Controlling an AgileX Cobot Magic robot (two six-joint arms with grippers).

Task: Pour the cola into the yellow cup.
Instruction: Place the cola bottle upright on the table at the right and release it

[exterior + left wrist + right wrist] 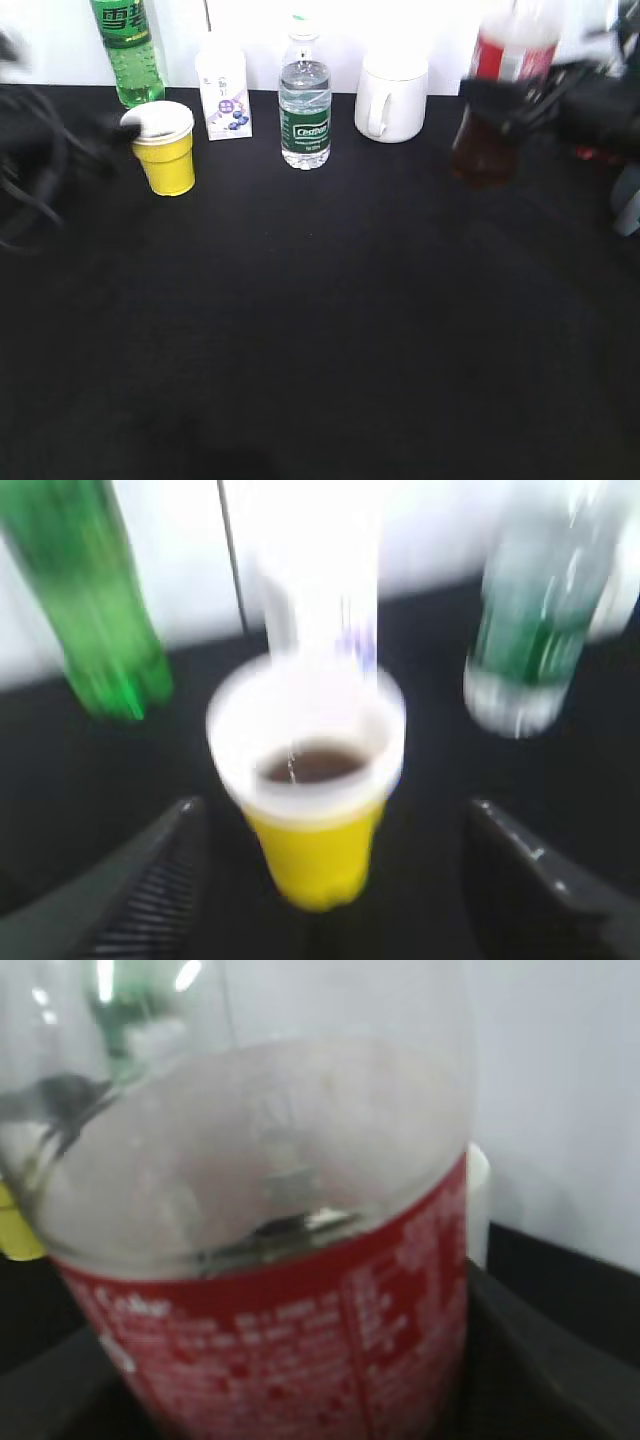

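The yellow cup stands on the black table at the back left. In the left wrist view, the cup holds some dark brown drink. My left gripper is open, with a finger on each side of the cup and apart from it; in the exterior view it is a dark blur at the cup's left. The cola bottle, with its red label, is roughly upright at the back right, blurred. My right gripper is shut on it. The bottle fills the right wrist view; its cap is out of view.
Along the back wall stand a green soda bottle, a small white carton, a clear water bottle with a green label and a white handled mug. The black table stretches toward the front.
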